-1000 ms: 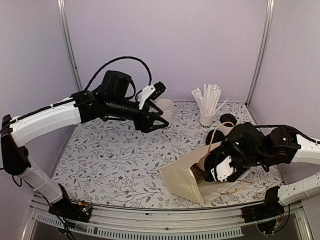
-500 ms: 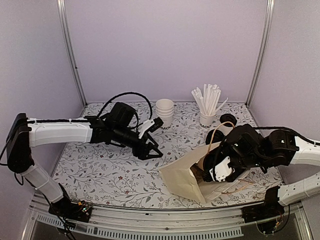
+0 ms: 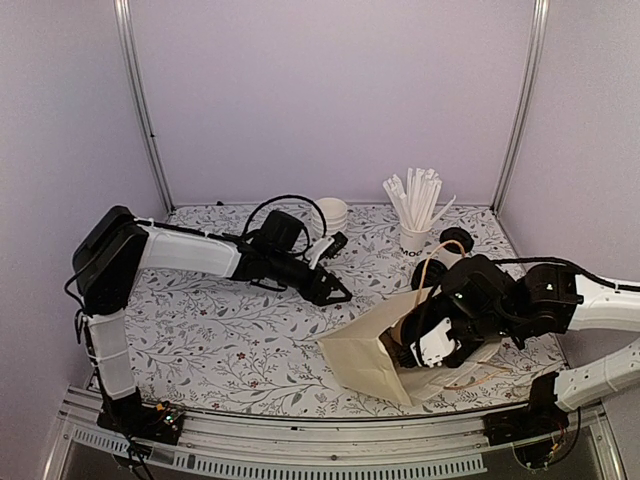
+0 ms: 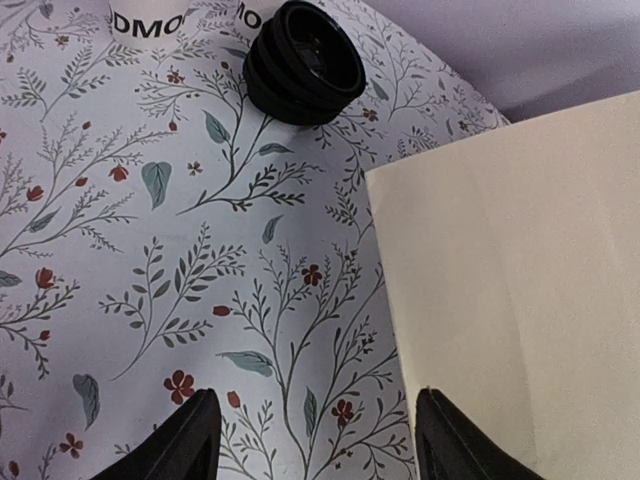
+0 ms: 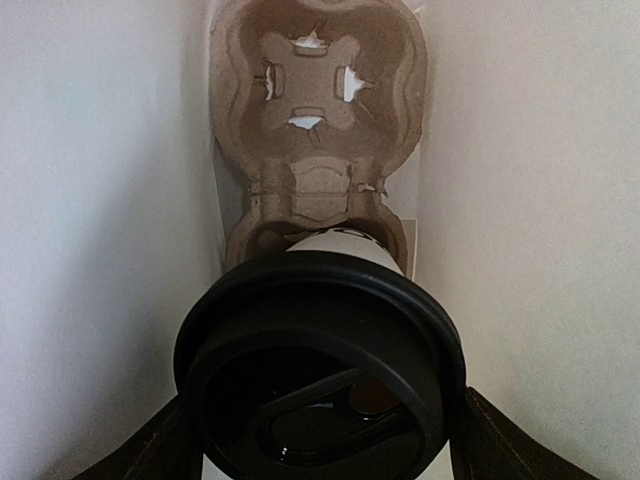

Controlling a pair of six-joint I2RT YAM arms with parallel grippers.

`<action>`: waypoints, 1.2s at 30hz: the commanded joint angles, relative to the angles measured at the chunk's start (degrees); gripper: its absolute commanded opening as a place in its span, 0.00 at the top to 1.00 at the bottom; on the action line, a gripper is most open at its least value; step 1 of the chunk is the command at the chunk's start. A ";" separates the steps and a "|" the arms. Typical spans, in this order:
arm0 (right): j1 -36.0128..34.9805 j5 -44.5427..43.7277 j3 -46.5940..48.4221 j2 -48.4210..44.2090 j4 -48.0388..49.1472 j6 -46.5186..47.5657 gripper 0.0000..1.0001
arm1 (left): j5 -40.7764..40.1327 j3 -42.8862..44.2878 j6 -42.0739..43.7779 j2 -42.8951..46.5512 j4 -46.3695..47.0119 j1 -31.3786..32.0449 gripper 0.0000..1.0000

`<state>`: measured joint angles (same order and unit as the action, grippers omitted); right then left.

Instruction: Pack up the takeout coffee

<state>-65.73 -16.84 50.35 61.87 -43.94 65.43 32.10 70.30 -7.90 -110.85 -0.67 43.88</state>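
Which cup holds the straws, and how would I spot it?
Look to the far edge of the flowered table, right of centre, behind the cream paper bag. There stands the straw cup, small and white. It alone bristles with white straws; the stack of empty cups to its left holds nothing, and the black lids beside it are dark.

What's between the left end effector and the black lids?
Just bare flowery table cover, from left end effector to black lids, in the left wrist view.
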 commanded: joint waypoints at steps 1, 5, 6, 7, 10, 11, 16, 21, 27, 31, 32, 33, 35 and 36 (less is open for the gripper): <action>-0.32 0.14 -1.13 0.60 1.91 -1.08 0.52 | 4.04 3.06 -2.68 -3.57 5.66 -0.41 0.32; 0.10 0.27 -1.72 1.12 3.91 -1.02 0.52 | 7.94 5.25 -3.23 -7.05 6.09 -0.37 0.31; 0.23 0.30 -1.74 1.39 4.35 -0.94 0.52 | 8.35 5.62 -3.22 -7.55 6.11 -0.37 0.31; 0.52 0.36 -1.81 1.56 4.73 -0.86 0.52 | 8.66 5.90 -3.14 -7.95 6.19 -0.33 0.31; 1.40 0.74 -1.77 2.34 5.24 -0.66 0.52 | 9.40 6.36 -2.59 -8.84 5.96 -0.44 0.31; 1.68 0.91 -1.70 2.59 5.39 -0.61 0.52 | 9.88 6.60 -2.37 -9.12 5.61 -0.46 0.31; 3.24 2.09 -0.69 4.52 5.42 -1.28 0.52 | 12.13 7.39 -2.10 -10.54 4.93 -0.50 0.32; 4.33 3.67 0.63 6.66 4.61 -2.44 0.52 | 13.98 7.50 -2.32 -11.38 4.97 -0.63 0.33; 6.12 6.42 3.22 9.52 2.99 -4.25 0.52 | 14.56 6.43 -2.58 -10.96 5.13 -1.00 0.33; 7.40 9.56 6.80 12.60 -0.18 -5.66 0.52 | 15.07 3.44 -4.20 -9.17 7.23 -2.50 0.33; 7.58 10.39 7.90 13.70 -1.45 -6.09 0.52 | 15.17 2.53 -4.53 -8.60 7.78 -2.89 0.33; 7.68 10.98 9.37 15.00 -3.19 -6.30 0.52 | 15.19 1.54 -4.76 -7.96 8.20 -3.26 0.34; 7.80 12.70 11.62 16.88 -5.63 -6.82 0.53 | 15.07 -0.47 -4.71 -6.54 8.48 -4.02 0.34; 7.89 13.41 12.81 17.67 -7.02 -6.96 0.53 | 14.83 -1.49 -4.50 -5.38 8.55 -4.39 0.34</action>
<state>-58.33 -9.30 59.51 76.40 -43.86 60.84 46.17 72.07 -12.01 -120.84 5.74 41.67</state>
